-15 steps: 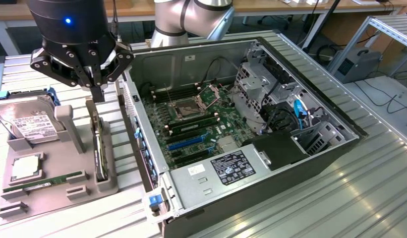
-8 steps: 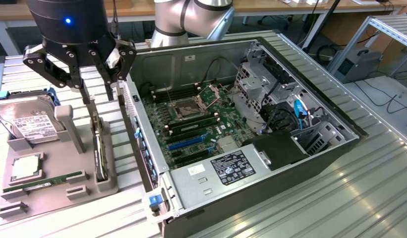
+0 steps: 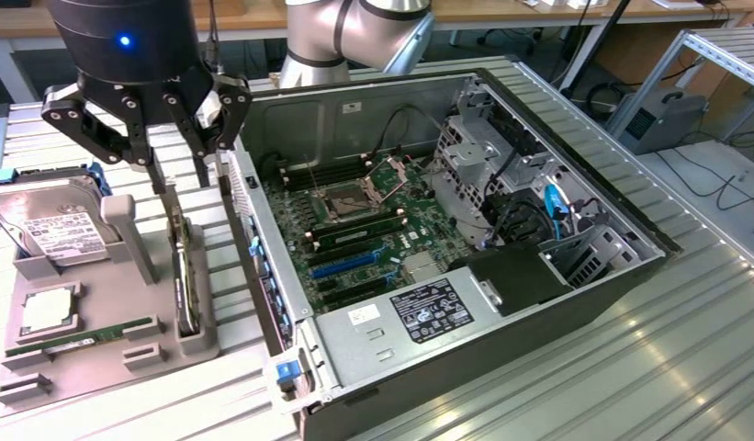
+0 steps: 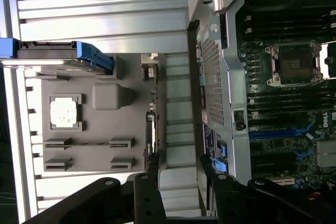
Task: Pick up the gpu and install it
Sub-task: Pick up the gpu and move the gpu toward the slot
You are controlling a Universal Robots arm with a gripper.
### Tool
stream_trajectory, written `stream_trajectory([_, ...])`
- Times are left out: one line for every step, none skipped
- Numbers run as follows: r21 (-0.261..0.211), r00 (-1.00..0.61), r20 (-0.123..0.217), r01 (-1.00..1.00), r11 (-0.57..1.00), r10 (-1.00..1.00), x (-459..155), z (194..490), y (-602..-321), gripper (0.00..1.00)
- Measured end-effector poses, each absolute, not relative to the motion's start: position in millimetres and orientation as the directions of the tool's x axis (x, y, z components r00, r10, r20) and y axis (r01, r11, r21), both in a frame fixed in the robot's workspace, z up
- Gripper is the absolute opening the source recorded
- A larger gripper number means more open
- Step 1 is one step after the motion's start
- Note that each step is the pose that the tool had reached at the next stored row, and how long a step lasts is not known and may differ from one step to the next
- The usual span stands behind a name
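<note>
**Exterior view.** The top edge is cutting off my gripper (image 3: 181, 179) above its dark housing. The gpu (image 3: 181, 276) is standing edge-on in the grey holder (image 3: 101, 363), so it is hiding both faces. The print on the hard drive (image 3: 52, 225) label is too small to read.

**Wrist view.** The frame edge is cropping my fingers (image 4: 149, 200), and one is covering the gpu's (image 4: 152, 114) near end. Another edge is cutting off the motherboard (image 4: 283, 103).

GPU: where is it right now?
Exterior view's left: the GPU stands on edge in the grey holder, along its side nearest the computer case, below the open gripper.
</note>
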State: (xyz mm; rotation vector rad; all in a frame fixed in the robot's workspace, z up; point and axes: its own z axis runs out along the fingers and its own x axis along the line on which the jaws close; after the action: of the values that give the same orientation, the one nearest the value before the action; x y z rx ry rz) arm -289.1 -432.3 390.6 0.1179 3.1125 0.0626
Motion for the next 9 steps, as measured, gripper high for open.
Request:
stream_trajectory([0.041,-0.997,-0.025,0.075,0.996,0.076,-289.3,390.4,-432.3,0.42])
stream_trajectory([0.041,-0.997,-0.025,0.075,0.996,0.076,-289.5,390.1,-432.3,0.42])
stream_trajectory([0.041,-0.997,-0.025,0.075,0.996,0.076,-289.7,389.9,-432.3,0.42])
stream_trajectory([0.041,-0.997,-0.025,0.075,0.996,0.076,-289.9,389.6,-432.3,0.42])
stream_trajectory([0.041,-0.997,-0.025,0.075,0.996,0.076,-290.1,389.3,-432.3,0.42])
stream_trajectory([0.041,-0.997,-0.025,0.075,0.996,0.076,-290.1,388.9,-432.2,0.42])
stream_trajectory([0.041,-0.997,-0.025,0.075,0.996,0.076,-290.3,388.6,-432.3,0.42])
stream_trajectory([0.041,-0.997,-0.025,0.075,0.996,0.076,-290.3,388.3,-432.3,0.42])
stream_trajectory([0.041,-0.997,-0.025,0.075,0.996,0.076,-290.4,388.0,-432.3,0.42])
